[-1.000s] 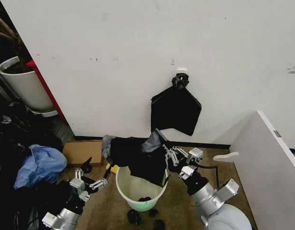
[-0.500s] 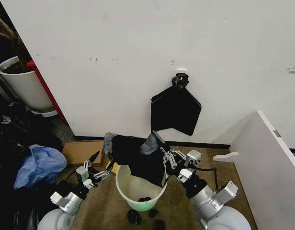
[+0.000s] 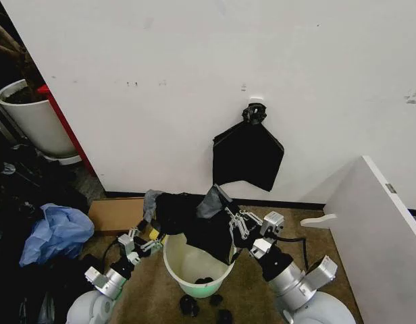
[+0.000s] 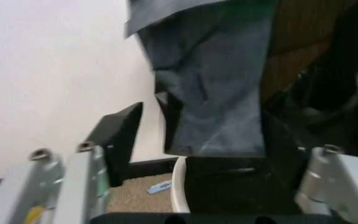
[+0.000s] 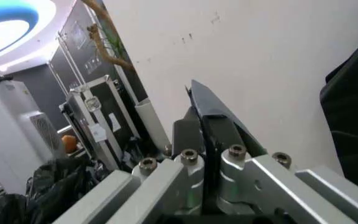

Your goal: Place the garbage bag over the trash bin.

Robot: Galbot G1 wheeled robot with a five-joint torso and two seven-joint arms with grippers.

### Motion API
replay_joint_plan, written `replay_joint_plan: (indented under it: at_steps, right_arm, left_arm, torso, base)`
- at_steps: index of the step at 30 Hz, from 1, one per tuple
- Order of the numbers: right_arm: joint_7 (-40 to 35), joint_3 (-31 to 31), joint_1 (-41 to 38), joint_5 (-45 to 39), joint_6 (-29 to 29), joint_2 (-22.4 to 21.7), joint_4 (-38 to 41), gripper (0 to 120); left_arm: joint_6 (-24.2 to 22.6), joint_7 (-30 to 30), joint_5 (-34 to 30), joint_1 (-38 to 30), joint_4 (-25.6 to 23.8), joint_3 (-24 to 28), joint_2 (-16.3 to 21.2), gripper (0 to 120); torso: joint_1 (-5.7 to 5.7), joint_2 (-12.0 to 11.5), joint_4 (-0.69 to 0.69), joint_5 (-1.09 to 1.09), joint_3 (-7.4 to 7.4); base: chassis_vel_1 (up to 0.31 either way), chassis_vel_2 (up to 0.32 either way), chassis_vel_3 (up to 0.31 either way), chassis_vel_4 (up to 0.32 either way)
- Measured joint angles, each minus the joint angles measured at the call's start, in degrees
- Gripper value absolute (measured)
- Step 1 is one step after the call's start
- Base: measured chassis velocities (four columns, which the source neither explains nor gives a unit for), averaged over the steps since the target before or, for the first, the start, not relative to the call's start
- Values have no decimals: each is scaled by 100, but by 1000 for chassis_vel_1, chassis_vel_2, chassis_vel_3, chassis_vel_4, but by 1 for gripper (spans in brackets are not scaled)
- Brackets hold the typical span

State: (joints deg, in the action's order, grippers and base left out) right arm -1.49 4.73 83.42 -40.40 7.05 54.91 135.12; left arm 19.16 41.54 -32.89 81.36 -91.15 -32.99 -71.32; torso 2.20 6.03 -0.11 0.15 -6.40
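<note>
Right hand (image 3: 229, 224): fingers pressed together, pinching a fold of the garbage bag (image 3: 194, 219) at the bin's far right rim; the right wrist view shows the two fingers flat against each other.
Left hand (image 3: 142, 241): fingers spread, nothing between them, just beside the bin's left rim and close under the bag's hanging left edge; in the left wrist view the bag's grey-black sheet (image 4: 213, 79) hangs straight ahead between the open fingers.
Garbage bag: draped over the back half of the trash bin (image 3: 196, 266), bunched along the far rim, front half of the mouth uncovered.
Trash bin: upright on the floor near the wall, between the two arms, a few small black scraps (image 3: 203, 280) inside.
Deciding relation: the loose left edge lies just ahead of and above the left hand, which is the nearer free one; judged, the bag's span runs left to right across the rim.
Behind: a flat black bundle (image 3: 247, 154) hangs on the wall.
</note>
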Motion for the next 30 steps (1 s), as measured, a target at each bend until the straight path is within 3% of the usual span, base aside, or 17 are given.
replay_joint_plan:
  at_steps: [13, 15, 18, 26, 30]
  right_arm:
    - [-21, 21, 28, 12, 19, -49, 3, 0]
    - [-34, 23, 29, 12, 20, -54, -4, 0]
    - [-286, 34, 110, 159, -45, -175, -85, 0]
    - [-695, -168, 469, 447, -461, -419, -130, 0]
    - [-644, -220, 448, 476, -495, -383, -274, 0]
  left_arm:
    - [-90, -127, -132, 161, -245, -90, -46, 15]
    - [-99, -140, -154, 171, -269, -98, -44, 14]
    - [-242, -370, -589, 364, -736, -194, 4, 0]
    - [-624, -961, -1282, 774, -1803, -176, 105, 0]
    - [-670, -1123, -1197, 802, -1938, -112, 102, 0]
  torso:
    - [0, 0, 0, 0, 0]
    - [0, 0, 0, 0, 0]
    - [0, 0, 0, 0, 1]
    - [0, 0, -1, 0, 1]
    - [0, 0, -1, 0, 1]
  base:
    - [0, 0, 0, 0]
    - [0, 0, 0, 0]
    - [0, 0, 0, 0]
    - [0, 0, 0, 0]
    - [0, 0, 0, 0]
